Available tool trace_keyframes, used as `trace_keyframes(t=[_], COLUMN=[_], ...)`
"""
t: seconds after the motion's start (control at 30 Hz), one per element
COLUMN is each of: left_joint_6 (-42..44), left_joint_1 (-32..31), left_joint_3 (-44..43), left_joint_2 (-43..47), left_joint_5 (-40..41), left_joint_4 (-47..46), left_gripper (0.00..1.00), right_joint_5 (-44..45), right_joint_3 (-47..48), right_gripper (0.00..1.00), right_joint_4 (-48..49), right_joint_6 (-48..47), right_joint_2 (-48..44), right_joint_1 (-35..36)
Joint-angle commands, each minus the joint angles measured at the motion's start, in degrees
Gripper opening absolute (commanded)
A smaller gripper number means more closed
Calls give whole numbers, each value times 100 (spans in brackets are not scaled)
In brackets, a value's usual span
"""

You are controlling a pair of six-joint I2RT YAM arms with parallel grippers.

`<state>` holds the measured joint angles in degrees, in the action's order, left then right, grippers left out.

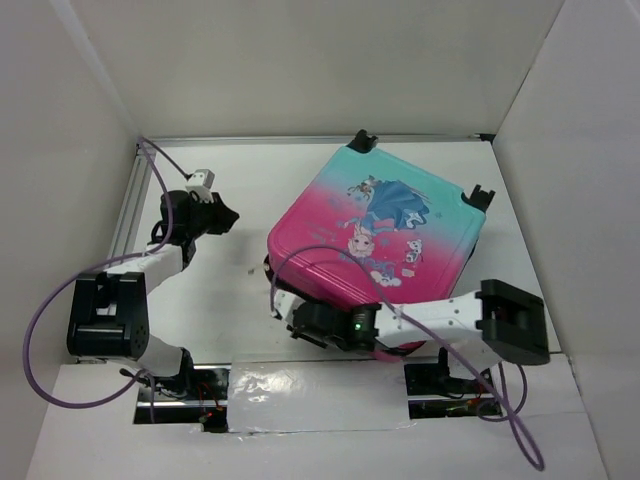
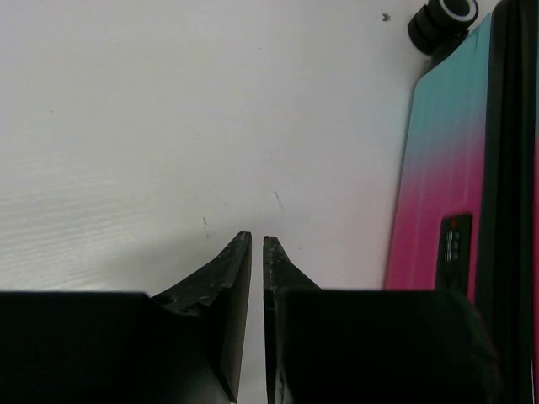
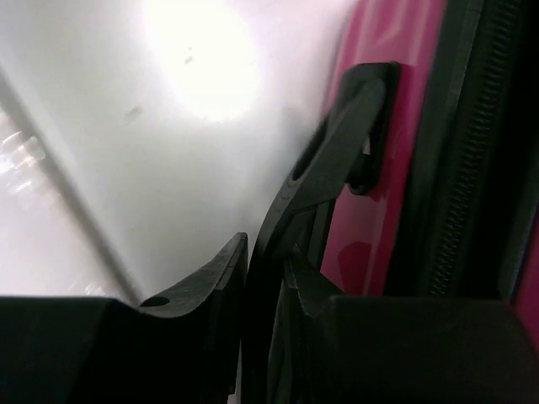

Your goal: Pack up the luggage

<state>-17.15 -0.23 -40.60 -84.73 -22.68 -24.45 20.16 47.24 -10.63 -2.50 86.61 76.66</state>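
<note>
The luggage point(image 1: 380, 230) lies flat and shut on the white table point(image 1: 230, 290), pink-to-teal shell with the princess print up and black wheels point(image 1: 362, 141) at the far edge. My right gripper point(image 1: 288, 308) is at its near-left edge. In the right wrist view the gripper point(image 3: 268, 248) is shut on the luggage's black handle point(image 3: 328, 151), beside the pink shell point(image 3: 370, 219) and the zipper point(image 3: 488, 126). My left gripper point(image 1: 228, 215) hangs left of the luggage, apart from it. In the left wrist view it point(image 2: 257, 240) is shut and empty above bare table, with the luggage's side point(image 2: 438, 168) at the right.
White walls enclose the table on three sides. A metal rail point(image 1: 130, 200) runs along the left edge. Purple cables point(image 1: 40, 330) loop off both arms. A foil-covered strip point(image 1: 310, 395) lies at the near edge between the bases. A number lock point(image 2: 455, 240) sits on the luggage's side.
</note>
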Motion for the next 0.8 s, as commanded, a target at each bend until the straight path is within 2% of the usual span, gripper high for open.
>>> trace_keyframes(t=[0.0, 0.03, 0.13, 0.27, 0.3, 0.4, 0.47, 0.53, 0.63, 0.73, 0.77], left_joint_6=[-228, -280, -385, -386, -386, -325, -263, -263, -210, -210, -210], left_joint_1=[76, 76, 15, -118, -187, -310, -363, -364, -416, -521, -522], left_joint_3=[-115, -176, -229, -361, -361, -466, -545, -616, -782, -1063, -1151], left_joint_2=[202, 202, 141, 10, 9, 9, 9, -44, -114, -386, -456], left_joint_5=[106, 27, -280, -334, -395, -395, -343, -412, -413, -413, -343], left_joint_4=[-174, -174, -367, -421, -421, -473, -351, -289, -341, -236, -236], left_gripper=[23, 23, 23, 23, 23, 23, 23, 23, 23, 23, 23], right_joint_5=[-218, -32, 83, -188, -127, -494, -679, -873, -1066, -42, 327], right_joint_3=[-748, -856, -1120, -1060, -998, -80, 511, 1451, 2653, 3743, 4001], right_gripper=[0, 0, 0, 0, 16, 74, 91, 97, 98, 100, 100], right_joint_4=[-69, -70, 26, -166, -219, -605, -938, -1133, -1493, -2169, -2371], right_joint_6=[493, 1044, 1548, 1682, 1683, 1341, 1201, 1147, 1077, 1277, 1601], right_joint_2=[-1117, -1285, -1585, -1446, -1384, -1208, -1155, -1093, -909, -637, -515], right_joint_1=[-98, -177, -616, -1704, -1838, -1962, -1744, -1515, -1181, -1127, -1214])
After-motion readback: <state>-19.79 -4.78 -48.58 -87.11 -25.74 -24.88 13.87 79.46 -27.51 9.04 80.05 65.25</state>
